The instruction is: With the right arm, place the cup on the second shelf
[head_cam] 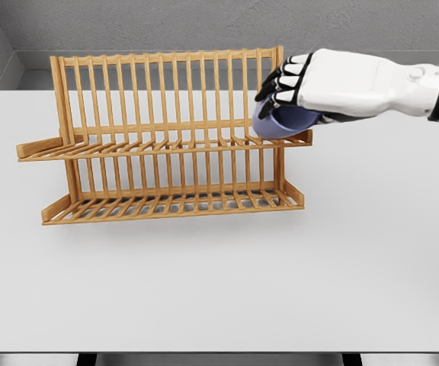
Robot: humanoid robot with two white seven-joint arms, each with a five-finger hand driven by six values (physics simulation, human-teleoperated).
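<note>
Gripping the blue cup (284,120), the right robot hand (311,80) seemingly rests it on the rack's (166,145) upper shelf.

No text, label, brand, number or sign can be read anywhere.

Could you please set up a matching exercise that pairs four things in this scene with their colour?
Things:
1. cup
2. dish rack
3. table
4. fingers of the right hand

Colours:
A. pale grey-white
B. black
C. blue-violet
D. light brown wood

Pairs: 1-C, 2-D, 3-A, 4-B. The right hand grasps the cup at the right end of the rack's upper shelf.
</note>
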